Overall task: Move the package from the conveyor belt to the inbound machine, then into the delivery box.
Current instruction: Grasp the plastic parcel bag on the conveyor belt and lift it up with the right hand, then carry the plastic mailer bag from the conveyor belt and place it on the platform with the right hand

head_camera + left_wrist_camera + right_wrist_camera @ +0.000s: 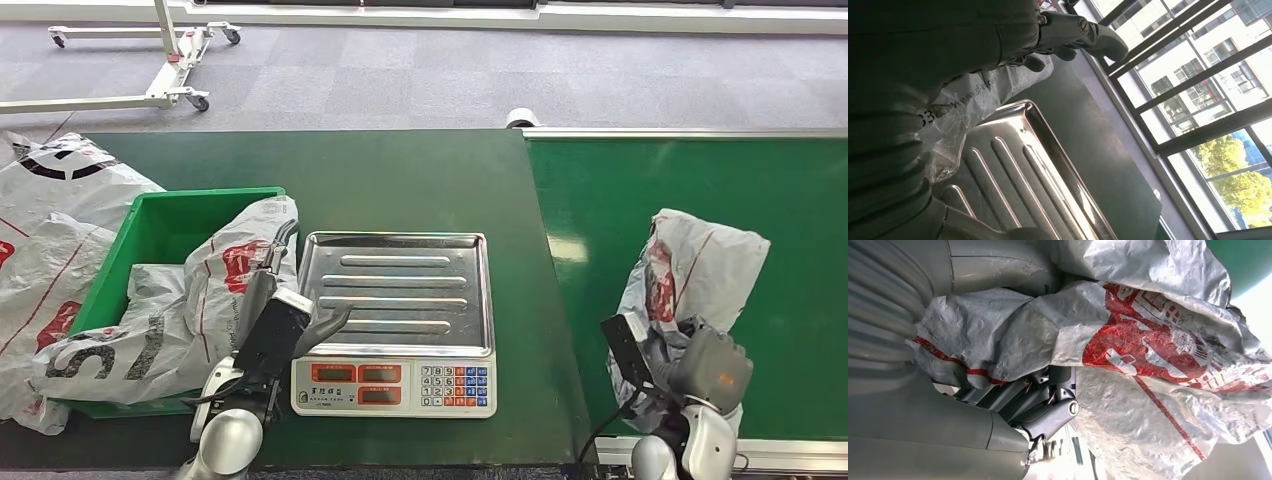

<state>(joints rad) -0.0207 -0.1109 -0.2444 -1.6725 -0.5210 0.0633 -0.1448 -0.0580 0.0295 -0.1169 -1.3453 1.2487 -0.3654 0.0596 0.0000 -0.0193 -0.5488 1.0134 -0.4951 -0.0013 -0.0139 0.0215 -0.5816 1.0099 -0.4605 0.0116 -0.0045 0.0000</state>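
RISK: your right hand grips the grey courier bag at the conveyor belt's near edge | slack film may slip before the scale tray | left hand spread, empty

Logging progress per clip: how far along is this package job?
Done: bagged packages already lie in the green box. In hand: the right hand grips a package above the belt. Left: the scale tray is bare, so weighing and boxing remain. The left hand hovers open.
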